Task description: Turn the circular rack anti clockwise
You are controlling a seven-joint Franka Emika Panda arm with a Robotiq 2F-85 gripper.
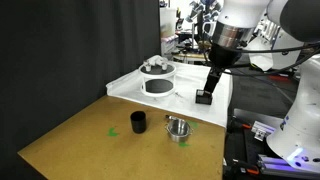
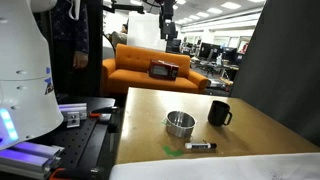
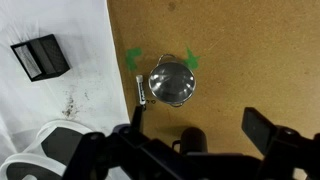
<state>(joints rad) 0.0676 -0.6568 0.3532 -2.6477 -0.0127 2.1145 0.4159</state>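
Observation:
The circular rack (image 1: 157,79) is round and white-rimmed, with two dark shelves and white things on top. It stands on a white sheet (image 1: 125,88) at the far side of the wooden table. In the wrist view its white edge (image 3: 52,150) and dark shelves show at the bottom left. My gripper (image 1: 213,80) hangs high above the table, to the side of the rack and apart from it. In the wrist view its fingers (image 3: 200,130) are spread open and empty, with the table far below them.
A small black cup (image 1: 138,121) (image 2: 219,113) (image 3: 192,140) and a shiny metal bowl (image 1: 179,128) (image 2: 180,124) (image 3: 172,83) stand on the wood. A marker (image 3: 141,90) (image 2: 200,147) lies beside the bowl. A black box (image 1: 204,97) (image 3: 40,57) sits on the white sheet.

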